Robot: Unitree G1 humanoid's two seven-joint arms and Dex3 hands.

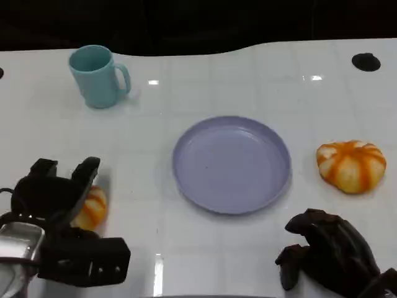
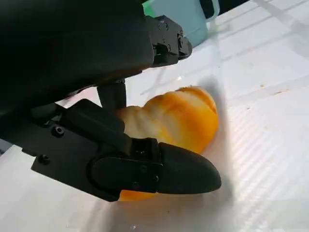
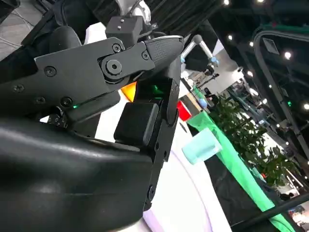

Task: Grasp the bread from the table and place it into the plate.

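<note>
Two orange-and-white striped bread rolls lie on the white table. One bread roll sits right of the lilac plate, which holds nothing. The other bread roll lies at the left, partly under my left hand. In the left wrist view this bread roll sits between the spread fingers: one finger crosses in front of it, and the others stand off it. My right hand rests near the table's front edge, below the right roll, fingers curled in on nothing.
A teal mug stands at the back left, its handle to the right; it also appears beyond the bread as the mug in the left wrist view. A black round spot marks the back right of the table.
</note>
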